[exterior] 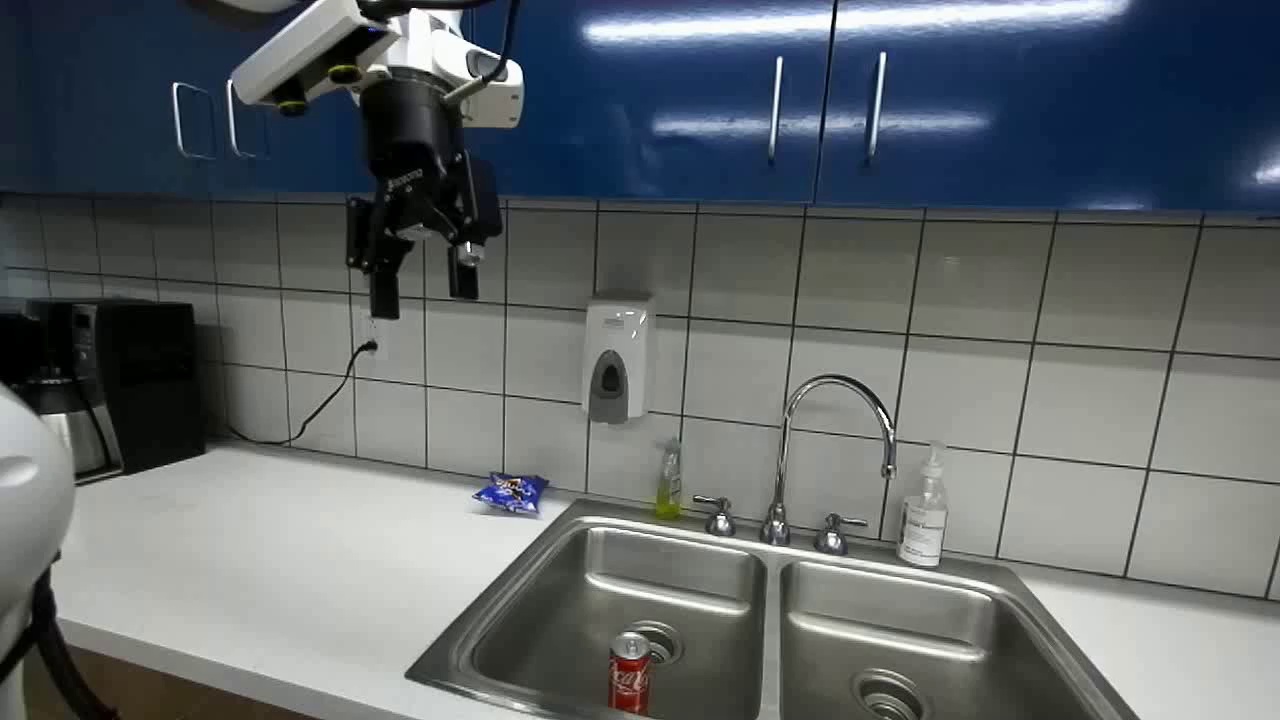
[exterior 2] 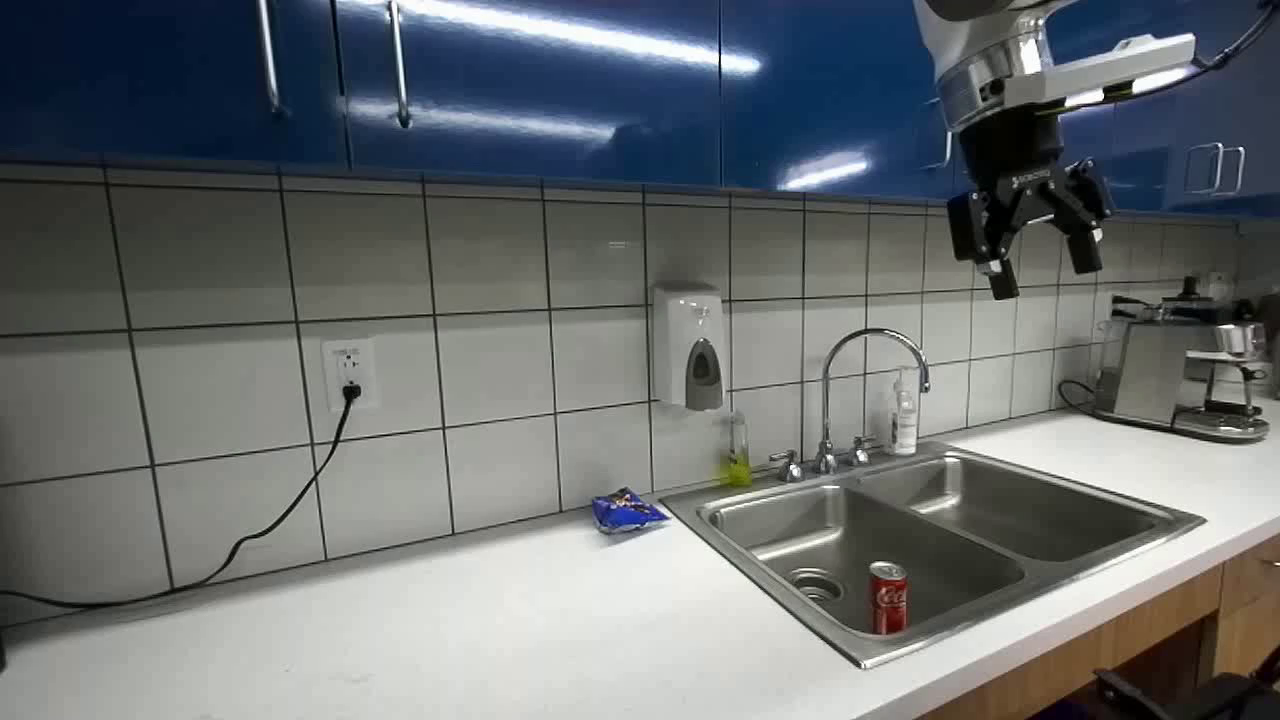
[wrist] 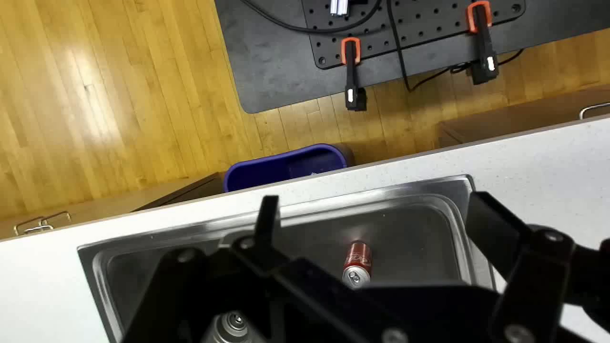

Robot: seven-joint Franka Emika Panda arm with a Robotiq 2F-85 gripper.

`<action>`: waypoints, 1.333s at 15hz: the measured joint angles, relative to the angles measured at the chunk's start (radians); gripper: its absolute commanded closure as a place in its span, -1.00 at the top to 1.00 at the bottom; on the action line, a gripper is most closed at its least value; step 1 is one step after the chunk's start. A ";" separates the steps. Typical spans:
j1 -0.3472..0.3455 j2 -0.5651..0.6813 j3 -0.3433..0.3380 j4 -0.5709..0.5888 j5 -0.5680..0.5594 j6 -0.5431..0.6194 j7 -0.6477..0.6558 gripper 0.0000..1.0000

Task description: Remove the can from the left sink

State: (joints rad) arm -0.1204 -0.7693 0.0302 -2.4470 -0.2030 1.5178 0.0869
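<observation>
The red can (exterior: 630, 675) with a silvery top stands upright in the left sink (exterior: 550, 640), near its front wall. In an exterior view the can (exterior 2: 888, 600) stands in front of the drain in the left sink (exterior 2: 940, 560). In the wrist view the can (wrist: 358, 259) shows between the fingers, far below, with the left sink (wrist: 410, 238) around it. My gripper (exterior: 424, 288) is open and empty, pointing down, high above the counter and sink. It also shows in an exterior view (exterior 2: 1043, 266) and in the wrist view (wrist: 376, 219), where its body hides part of the sink.
The tap (exterior: 780, 450) arches behind the basins; the right basin (exterior: 900, 620) lies beside. A blue packet (exterior: 512, 493), yellow-green bottle (exterior: 669, 480) and soap bottle (exterior: 922, 510) stand along the wall. Blue cabinets (exterior: 650, 100) hang behind the arm. A purple bin (wrist: 286, 164) stands below the counter edge.
</observation>
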 measured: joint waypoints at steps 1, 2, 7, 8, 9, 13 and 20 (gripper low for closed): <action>0.000 0.001 0.000 0.000 0.000 0.000 0.000 1.00; 0.002 0.001 -0.002 0.000 0.000 0.000 0.000 1.00; 0.011 0.029 -0.027 -0.028 0.000 0.052 0.000 1.00; 0.011 0.040 -0.035 -0.039 0.000 0.072 0.000 1.00; 0.011 0.052 -0.043 -0.051 0.002 0.096 0.000 1.00; 0.011 0.105 -0.081 -0.096 0.008 0.198 0.000 1.00; 0.009 0.214 -0.134 -0.161 0.011 0.417 0.000 1.00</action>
State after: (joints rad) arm -0.1115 -0.5553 -0.1039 -2.6080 -0.1925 1.9351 0.0869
